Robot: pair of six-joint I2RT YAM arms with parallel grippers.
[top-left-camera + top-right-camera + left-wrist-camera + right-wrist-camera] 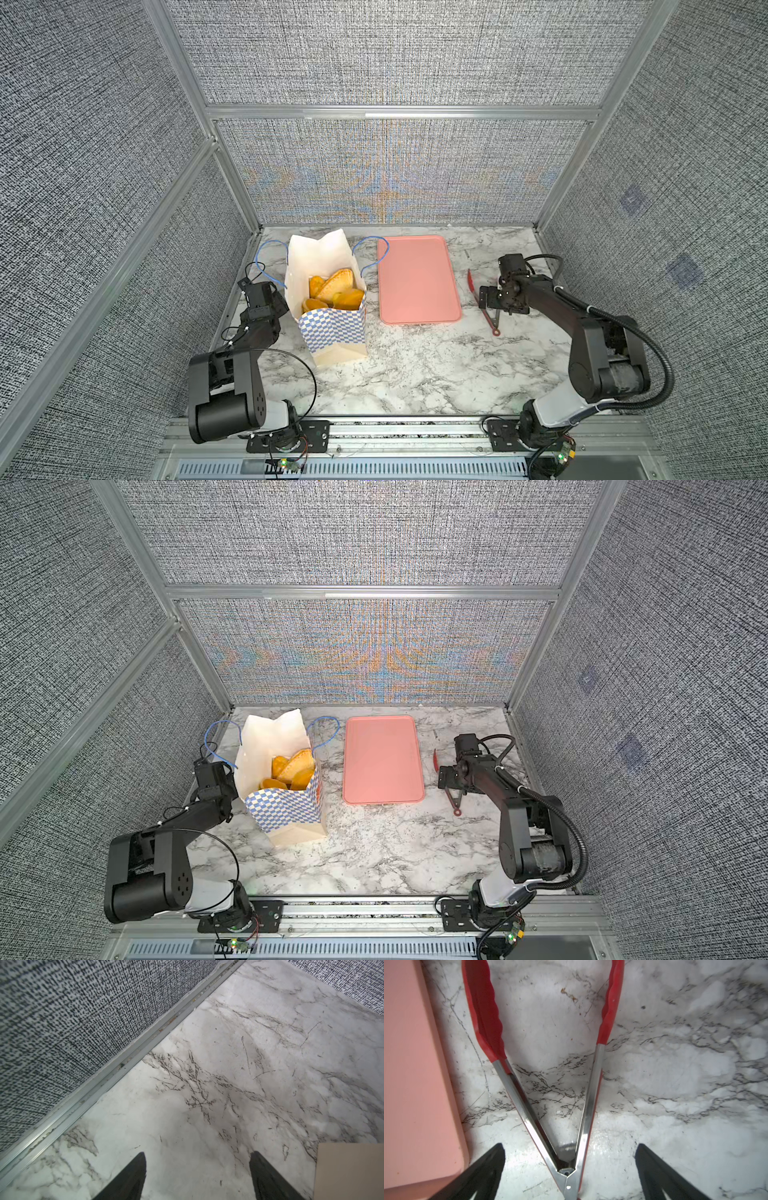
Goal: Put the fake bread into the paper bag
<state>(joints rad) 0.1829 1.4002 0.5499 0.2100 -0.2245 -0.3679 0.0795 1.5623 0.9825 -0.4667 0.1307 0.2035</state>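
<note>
The paper bag (pixel 332 332) (pixel 286 816) stands upright at the left of the table, its mouth open and its blue cord handles hanging outward. Several golden pieces of fake bread (pixel 334 291) (pixel 293 769) lie inside it. My left gripper (pixel 197 1155) (pixel 266 299) points down at bare marble just left of the bag, open and empty; a corner of the bag (pixel 349 1169) shows beside it. My right gripper (pixel 570 1145) (pixel 492 305) hovers open over the red tongs (pixel 525 1105) (pixel 493 324), which lie spread on the marble; its fingers stand apart from them on both sides.
A bare pink tray (pixel 417 280) (pixel 382 760) (pixel 415 1084) lies between the bag and the tongs. Fabric walls with metal rails (pixel 124 1059) close in the left, back and right sides of the marble table (pixel 415 365).
</note>
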